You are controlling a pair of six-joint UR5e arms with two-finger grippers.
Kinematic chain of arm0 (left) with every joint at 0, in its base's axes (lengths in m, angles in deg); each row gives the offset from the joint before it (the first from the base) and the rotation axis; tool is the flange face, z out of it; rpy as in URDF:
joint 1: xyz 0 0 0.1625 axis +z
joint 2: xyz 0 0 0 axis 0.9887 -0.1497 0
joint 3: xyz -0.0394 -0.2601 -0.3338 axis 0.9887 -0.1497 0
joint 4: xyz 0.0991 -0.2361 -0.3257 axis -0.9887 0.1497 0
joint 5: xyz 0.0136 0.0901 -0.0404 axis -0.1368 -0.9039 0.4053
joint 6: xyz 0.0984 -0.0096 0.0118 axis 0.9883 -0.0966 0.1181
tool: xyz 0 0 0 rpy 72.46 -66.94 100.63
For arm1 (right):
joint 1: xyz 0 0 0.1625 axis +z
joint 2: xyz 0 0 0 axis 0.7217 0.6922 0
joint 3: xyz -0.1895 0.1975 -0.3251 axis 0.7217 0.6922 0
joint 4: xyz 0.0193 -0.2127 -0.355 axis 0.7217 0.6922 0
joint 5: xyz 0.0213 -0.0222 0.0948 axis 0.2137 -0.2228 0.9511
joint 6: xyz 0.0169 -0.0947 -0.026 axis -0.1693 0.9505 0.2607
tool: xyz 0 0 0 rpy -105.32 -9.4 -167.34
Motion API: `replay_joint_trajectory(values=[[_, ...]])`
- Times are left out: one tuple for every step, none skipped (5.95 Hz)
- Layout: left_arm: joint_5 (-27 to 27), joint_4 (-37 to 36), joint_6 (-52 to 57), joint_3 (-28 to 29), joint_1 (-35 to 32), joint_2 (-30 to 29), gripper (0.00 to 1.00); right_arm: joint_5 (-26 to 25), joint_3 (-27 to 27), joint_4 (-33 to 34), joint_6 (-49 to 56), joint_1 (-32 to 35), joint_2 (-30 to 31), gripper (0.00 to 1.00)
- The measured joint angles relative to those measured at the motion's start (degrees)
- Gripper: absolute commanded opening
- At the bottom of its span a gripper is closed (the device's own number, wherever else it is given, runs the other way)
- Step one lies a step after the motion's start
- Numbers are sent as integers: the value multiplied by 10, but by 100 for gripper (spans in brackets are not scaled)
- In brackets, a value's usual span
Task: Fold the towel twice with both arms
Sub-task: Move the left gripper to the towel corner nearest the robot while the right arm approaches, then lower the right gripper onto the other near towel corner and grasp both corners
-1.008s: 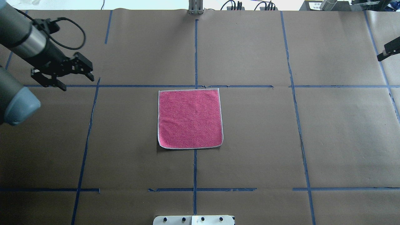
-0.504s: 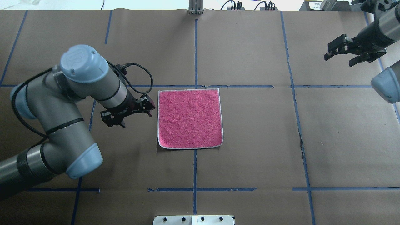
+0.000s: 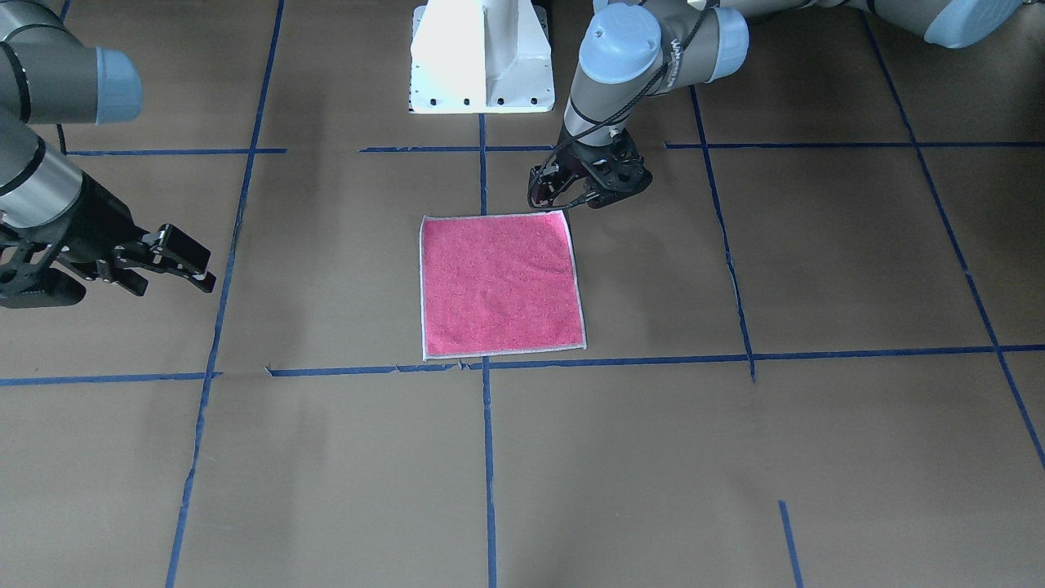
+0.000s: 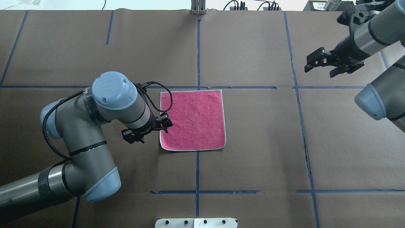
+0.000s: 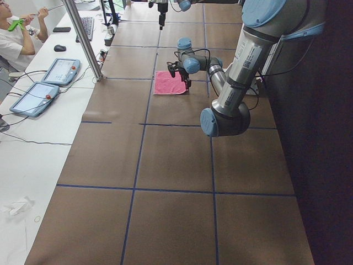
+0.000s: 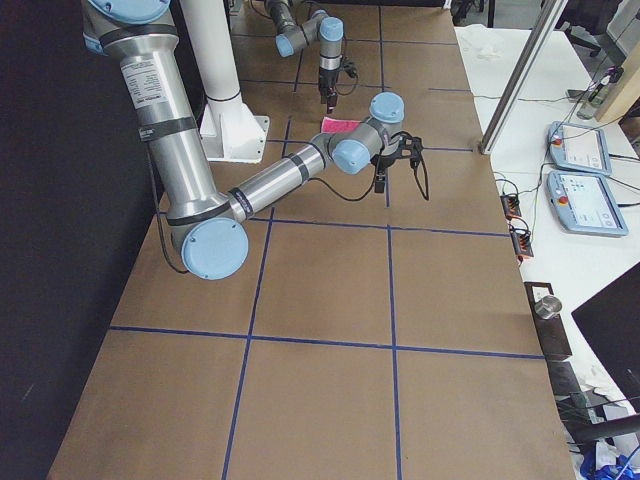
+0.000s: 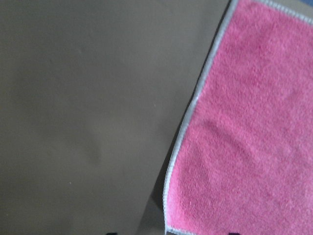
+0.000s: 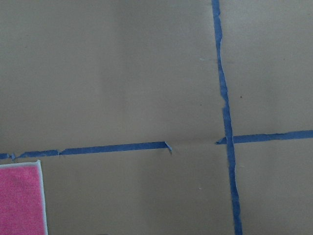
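The towel lies flat on the table, pink-red face up, with its pale edge all around; it also shows in the front view. My left gripper is open and empty, low over the towel's left edge near the corner closest to the robot. The left wrist view shows that corner of the towel just ahead of the fingertips. My right gripper is open and empty, above the table far to the towel's right and beyond it. The right wrist view catches one towel corner.
Brown paper with blue tape lines covers the table. The white base pedestal stands at the robot's side. A metal post and cables sit at the far edge. An operator and tablets are beside the table.
My left arm swung in from the far left to the towel's left edge, then along it towards the robot. My right arm came in from the right edge. The towel has not moved.
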Motion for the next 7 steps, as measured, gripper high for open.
replay_joint_trajectory(values=[[-3, 17, -3, 17, 4, -1, 62, -11, -4, 0, -29, -15, -6, 100], [-7, 43, -4, 38, 5, -1, 57, -36, -13, 0, -60, -42, -11, 100], [-9, 61, -5, 54, 6, -1, 53, -63, -23, 0, -91, -71, -13, 100], [-9, 68, -5, 60, 6, 0, 47, -76, -31, 0, -108, -86, -13, 100], [-9, 70, -5, 64, 6, 1, 35, -81, -36, 0, -120, -97, -13, 100], [-9, 70, -5, 66, 6, 1, 17, -89, -38, 0, -137, -111, -13, 100], [-9, 71, -5, 66, 6, 2, 8, -100, -41, 0, -153, -125, -14, 100]])
